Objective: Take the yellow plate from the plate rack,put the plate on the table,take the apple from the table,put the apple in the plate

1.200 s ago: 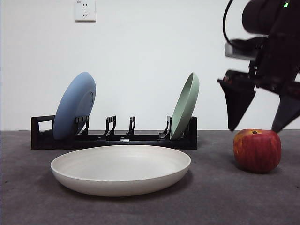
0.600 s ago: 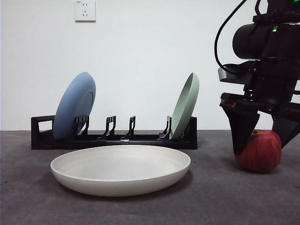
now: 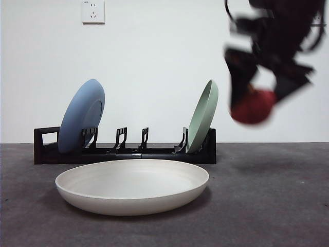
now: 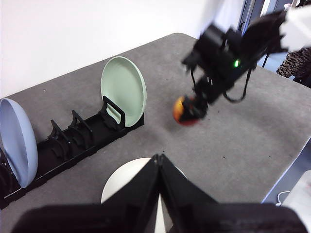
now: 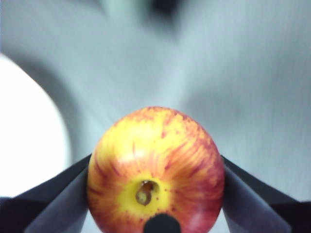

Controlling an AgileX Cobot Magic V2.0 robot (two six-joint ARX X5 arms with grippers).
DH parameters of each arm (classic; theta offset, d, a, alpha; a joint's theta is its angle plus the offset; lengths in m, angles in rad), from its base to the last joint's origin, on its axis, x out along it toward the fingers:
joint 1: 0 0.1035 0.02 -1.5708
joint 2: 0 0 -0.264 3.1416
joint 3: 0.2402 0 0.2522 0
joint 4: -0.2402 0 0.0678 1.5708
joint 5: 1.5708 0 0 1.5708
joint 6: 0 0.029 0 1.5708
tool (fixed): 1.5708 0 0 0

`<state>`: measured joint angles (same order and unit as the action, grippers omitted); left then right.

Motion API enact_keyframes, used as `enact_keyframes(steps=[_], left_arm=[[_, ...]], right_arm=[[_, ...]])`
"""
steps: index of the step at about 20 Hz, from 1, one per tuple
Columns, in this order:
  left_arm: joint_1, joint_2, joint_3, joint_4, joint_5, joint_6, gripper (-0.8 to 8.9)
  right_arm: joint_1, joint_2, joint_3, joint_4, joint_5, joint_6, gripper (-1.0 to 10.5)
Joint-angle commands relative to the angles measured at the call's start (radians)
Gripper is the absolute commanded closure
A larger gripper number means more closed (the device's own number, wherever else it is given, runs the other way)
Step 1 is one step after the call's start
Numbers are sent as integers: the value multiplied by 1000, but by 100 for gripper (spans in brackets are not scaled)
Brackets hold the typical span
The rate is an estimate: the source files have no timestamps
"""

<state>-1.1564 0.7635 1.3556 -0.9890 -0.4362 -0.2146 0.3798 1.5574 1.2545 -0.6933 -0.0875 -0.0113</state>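
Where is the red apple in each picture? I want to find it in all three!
Front view: the apple hangs in the air, upper right, in the right gripper.
Left wrist view: right of centre, above the table, beyond the pale green plate.
Right wrist view: bottom centre, between the jaws.
Shared landmark: the yellow plate.

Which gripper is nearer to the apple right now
Right. The right gripper is shut on the apple, holding it in the air; the left gripper waits apart, above the yellow plate.
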Motion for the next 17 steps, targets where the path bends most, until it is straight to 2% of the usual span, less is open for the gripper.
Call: enact_keyframes(steps=[1,9,17], left_arm=[[1,-2,-5,2,-2,-10,822],[1,-2,-5,1,-2,2,822],[1,-2,-5,-51,-1,5,822]], right_arm=[[65,3,88,0,-17,33,959],[333,109,123,80,-4,42,959],[427,322,122,64,-5,61,959]])
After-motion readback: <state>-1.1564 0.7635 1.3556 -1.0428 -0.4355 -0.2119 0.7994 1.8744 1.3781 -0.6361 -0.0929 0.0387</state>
